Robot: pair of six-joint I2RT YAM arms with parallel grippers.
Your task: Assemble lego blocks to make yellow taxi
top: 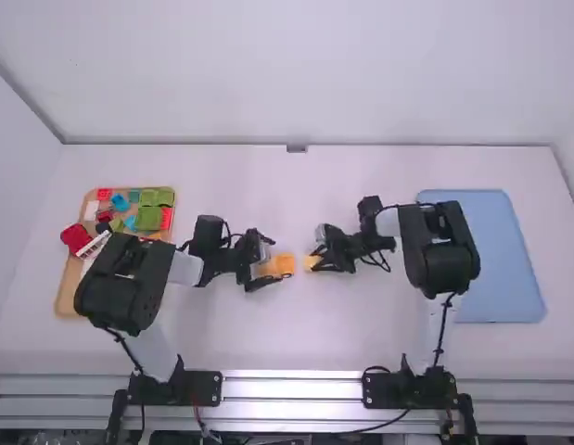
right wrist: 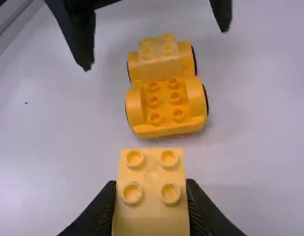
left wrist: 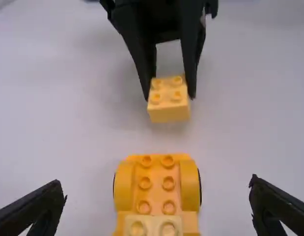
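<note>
Yellow taxi base [right wrist: 164,110] on the table, with both grippers at it!

Mid-table it sits, studs up, a paler block [right wrist: 160,56] across one end, and here's the left gripper [top: 274,260], fingers spread wide either side of it, touching neither flank! Just beside the base's other end, the right gripper [top: 316,262] has its fingers closed on a yellow four-stud block [right wrist: 152,216], studs up, apart from the base! Out wide on the white table [top: 296,329], a wooden tray [top: 68,301] of coloured blocks lies left, a blue mat [top: 500,264] right!
</note>
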